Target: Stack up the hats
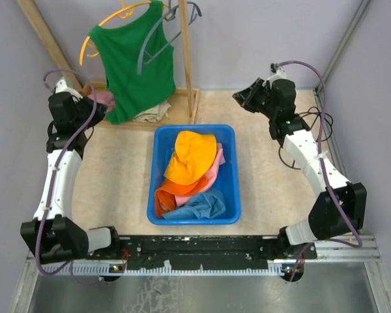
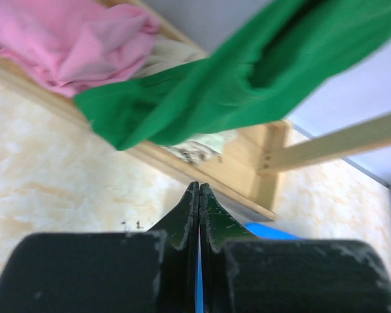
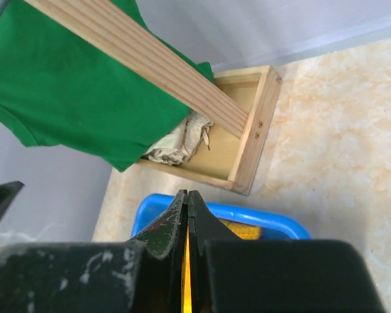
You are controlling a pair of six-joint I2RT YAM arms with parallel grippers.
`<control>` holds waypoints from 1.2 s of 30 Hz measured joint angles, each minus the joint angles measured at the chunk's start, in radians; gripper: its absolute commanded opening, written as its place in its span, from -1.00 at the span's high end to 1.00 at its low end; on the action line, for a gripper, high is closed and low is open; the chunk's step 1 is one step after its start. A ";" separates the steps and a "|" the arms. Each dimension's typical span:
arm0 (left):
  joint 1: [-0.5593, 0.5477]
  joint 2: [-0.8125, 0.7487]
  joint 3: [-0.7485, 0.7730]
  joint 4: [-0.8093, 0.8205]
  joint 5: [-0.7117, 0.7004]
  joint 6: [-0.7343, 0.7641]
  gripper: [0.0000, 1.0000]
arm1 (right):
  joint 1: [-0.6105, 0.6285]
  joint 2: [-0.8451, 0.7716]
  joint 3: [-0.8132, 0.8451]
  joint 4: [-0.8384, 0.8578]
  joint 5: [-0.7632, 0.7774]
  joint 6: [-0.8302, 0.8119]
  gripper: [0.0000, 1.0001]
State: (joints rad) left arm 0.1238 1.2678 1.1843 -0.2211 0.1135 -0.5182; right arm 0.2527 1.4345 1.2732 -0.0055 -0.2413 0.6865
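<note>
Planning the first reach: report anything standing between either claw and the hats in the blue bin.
The hanging green tank top and the rack's wooden base do, for the left claw. The hats lie piled in the open-topped blue bin, yellow-orange hat on top. The left claw and right claw, both shut, sit near the far corners, only bare tabletop between the right one and the bin.

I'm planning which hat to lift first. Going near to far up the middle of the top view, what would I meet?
Black base rail → light blue hat → yellow-orange hat → green tank top. The bright orange hat and pink hat overlap the others, so they are left out.
</note>
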 measured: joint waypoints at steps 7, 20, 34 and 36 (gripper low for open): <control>-0.058 -0.103 0.010 -0.031 0.097 0.042 0.99 | 0.000 -0.037 -0.021 -0.040 -0.061 -0.023 1.00; -0.063 -0.103 -0.072 -0.050 0.153 0.006 0.99 | 0.089 0.556 0.527 -0.047 -0.396 0.053 1.00; -0.063 0.003 0.014 -0.049 0.132 0.046 0.99 | 0.146 0.972 0.879 0.176 -0.517 0.376 1.00; -0.063 0.003 0.015 -0.049 0.126 0.048 0.99 | 0.150 1.012 0.936 0.189 -0.502 0.396 1.00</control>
State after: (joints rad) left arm 0.0612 1.2709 1.1995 -0.2703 0.2394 -0.4698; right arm 0.4023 2.4466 2.2093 0.1833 -0.7429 1.0821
